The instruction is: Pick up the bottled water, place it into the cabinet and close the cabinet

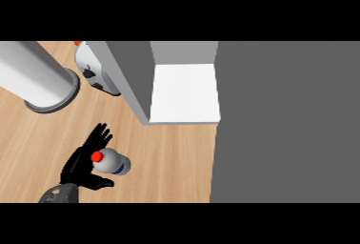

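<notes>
Left hand beside upright bottle, cabinet opening up and to the right.

The bottled water (111, 161) stands on the wooden counter (169, 162), red cap up, long axis vertical, so it shows nearly end-on. The left hand (83, 159) lies just to its left, fingers straight and spread, thumb reaching under the bottle's near side; open, not yet curled round it. The right hand is not in view. The cabinet (184, 93), with its white shelf open, sits beyond the bottle, up and right. Judgement: grasp comes next.
</notes>
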